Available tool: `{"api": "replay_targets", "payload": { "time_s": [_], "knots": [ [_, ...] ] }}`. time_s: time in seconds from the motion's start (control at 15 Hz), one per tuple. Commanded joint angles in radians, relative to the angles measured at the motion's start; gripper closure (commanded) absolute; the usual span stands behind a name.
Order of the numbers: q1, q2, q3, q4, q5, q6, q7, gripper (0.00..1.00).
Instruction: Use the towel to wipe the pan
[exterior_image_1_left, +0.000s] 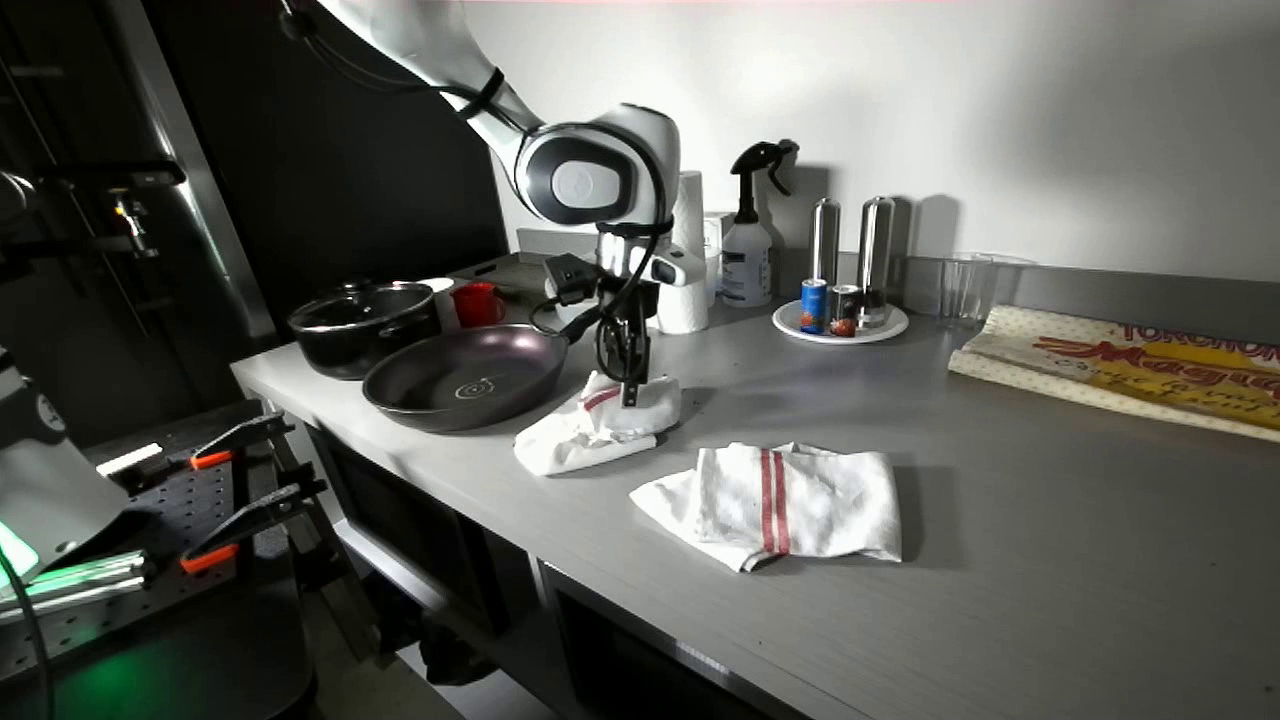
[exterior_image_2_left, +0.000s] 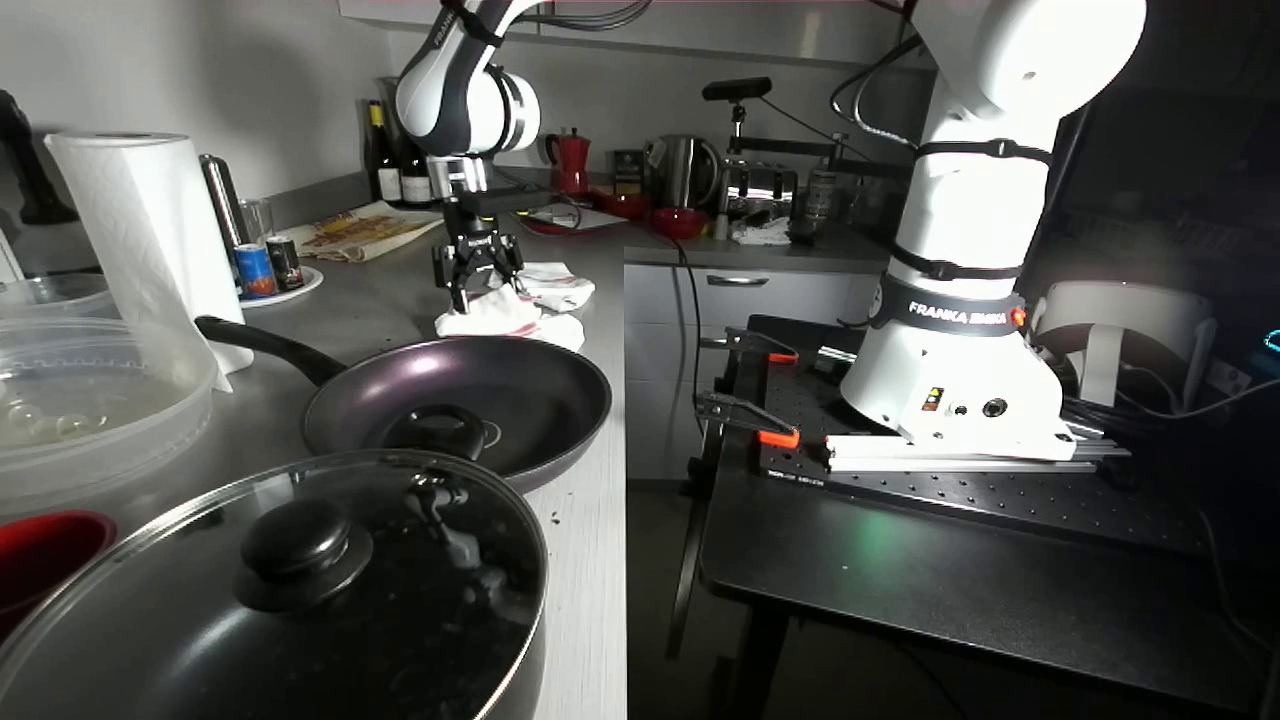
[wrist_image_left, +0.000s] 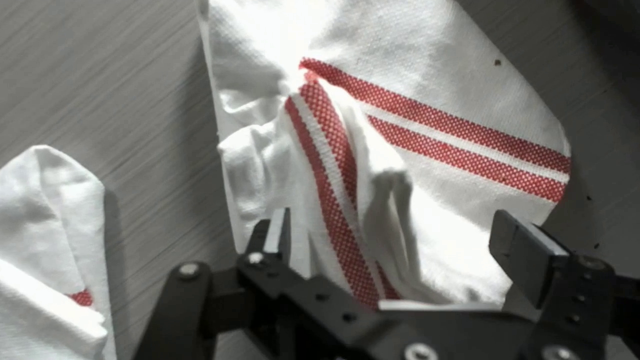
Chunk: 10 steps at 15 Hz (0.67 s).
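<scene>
Prob. at the towel-grasp step: gripper (wrist_image_left: 392, 222) has jaws spread wide, nothing pinched, at the bunched red-striped towel (exterior_image_1_left: 593, 432), right of the frying pan (exterior_image_1_left: 465, 376) in an exterior view (2nd towel (exterior_image_1_left: 768, 505) nearer, further right). Cloth contact unclear. Next: close, lift, carry left.

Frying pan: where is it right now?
In an exterior view, the frying pan sits left of centre on the counter, near its edge, right of the lidded pot and left of the towel closest to it.
</scene>
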<state>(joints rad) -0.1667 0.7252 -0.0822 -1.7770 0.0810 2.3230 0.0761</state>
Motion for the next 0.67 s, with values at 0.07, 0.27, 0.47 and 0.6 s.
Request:
{"api": "replay_targets", "payload": {
  "time_s": [0.07, 0.27, 0.47, 0.6],
  "knots": [
    [-0.022, 0.046, 0.011, 0.038, 0.029, -0.009, -0.029, 0.0],
    [-0.03, 0.043, 0.009, 0.02, 0.035, 0.004, -0.026, 0.28],
    [-0.038, 0.042, 0.011, 0.022, 0.042, 0.0, -0.024, 0.45],
    [-0.037, 0.04, 0.011, 0.021, 0.044, 0.0, -0.022, 0.61]
  ]
}}
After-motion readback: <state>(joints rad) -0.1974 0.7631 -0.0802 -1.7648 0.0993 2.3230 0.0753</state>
